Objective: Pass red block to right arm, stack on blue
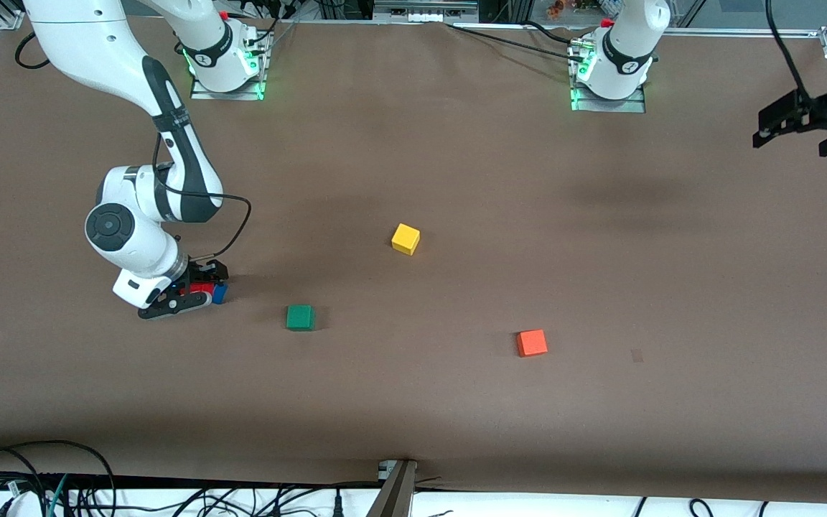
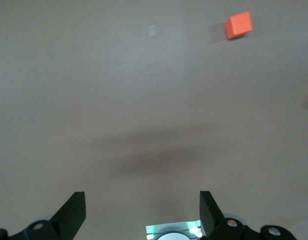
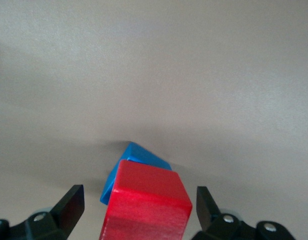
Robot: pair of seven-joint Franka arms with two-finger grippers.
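Observation:
The red block [image 1: 200,289] sits on top of the blue block [image 1: 220,293] near the right arm's end of the table. In the right wrist view the red block [image 3: 146,205] covers most of the blue block [image 3: 136,157] and is turned a little against it. My right gripper [image 1: 194,293] is low around the stack. It is open [image 3: 138,200], with a gap between each fingertip and the red block. My left gripper [image 1: 792,138] is open and empty [image 2: 142,207], held high over the left arm's end of the table, where that arm waits.
A green cube [image 1: 300,317] lies beside the stack toward the table's middle. A yellow cube [image 1: 405,238] lies mid-table, farther from the front camera. An orange cube [image 1: 532,342] lies toward the left arm's end and shows in the left wrist view [image 2: 238,24].

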